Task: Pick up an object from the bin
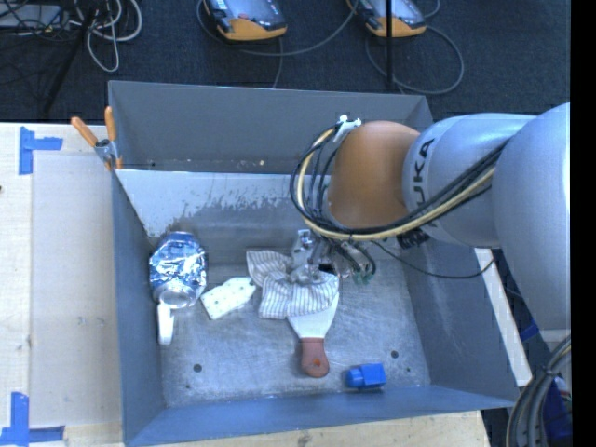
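- Behind the grey metal bin (270, 119) lies a dark carpeted floor (307, 68).
- An orange-and-black handheld unit (244, 12) rests there, behind the bin's middle.
- A second handheld unit (391, 12) lies behind the bin's right corner.
- Mostly pale grey cables (112, 17) tangle behind its left corner.

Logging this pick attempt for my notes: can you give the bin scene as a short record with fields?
bin: grey metal
gripper: over the cloth, mid-bin
cloth: checked, crumpled
brown-handled tool: at the cloth's near edge
foil bag: left side
pale wedge: between foil bag and cloth
blue block: near right corner
held: nothing visible
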